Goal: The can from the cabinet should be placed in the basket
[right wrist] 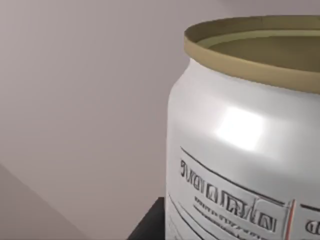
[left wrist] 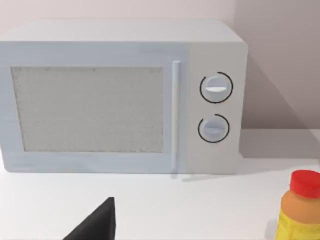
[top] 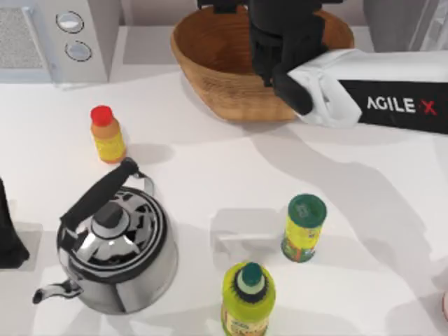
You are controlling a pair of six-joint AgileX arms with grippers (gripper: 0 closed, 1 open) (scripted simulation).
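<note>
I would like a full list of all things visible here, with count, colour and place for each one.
can: one, whitish-grey, gold rim, close before the right wrist camera
basket: one, brown wooden, table's far middle
microwave: one, white, far left
kettle: one, steel, black handle, near left
red-capped bottle: one, yellow, left of middle
shaker: one, yellow, green lid, near middle
green-capped bottle: one, yellow, near edge
right arm: white and black, over the basket
left arm: black, left edge

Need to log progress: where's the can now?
The can sits close up in the right wrist view, by the right gripper above the basket.
</note>
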